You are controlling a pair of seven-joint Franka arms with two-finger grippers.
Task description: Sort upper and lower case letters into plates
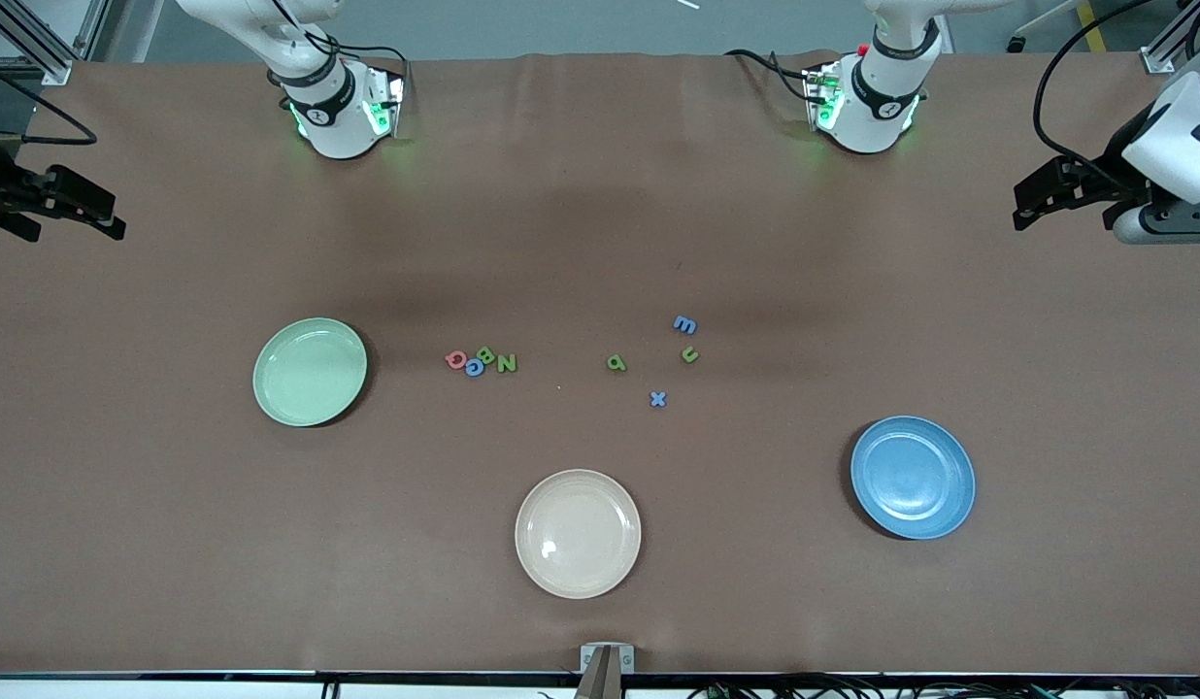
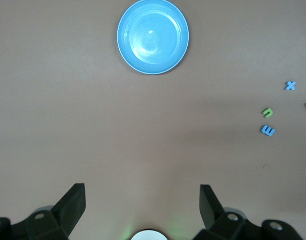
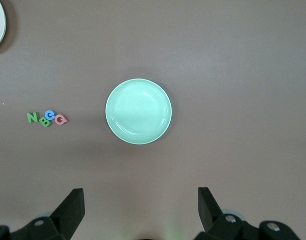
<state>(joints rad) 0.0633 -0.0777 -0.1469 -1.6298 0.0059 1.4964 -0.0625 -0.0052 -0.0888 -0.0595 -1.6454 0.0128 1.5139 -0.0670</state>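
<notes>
Brown table (image 1: 852,602), capitals Q, G, B, N (image 1: 482,362), lowercase m (image 1: 684,324), x (image 1: 658,399)

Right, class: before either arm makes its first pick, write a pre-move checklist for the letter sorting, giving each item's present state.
1. Mint green plate bare: ok.
2. Blue plate bare: ok.
3. Capitals apart for single picks: not ok; red Q, blue G, green B and green N are bunched together.
4. Small letters spaced: ok; blue m, blue x and the two green ones.
5. Left claw open: ok.
6. Right claw open: ok.
</notes>
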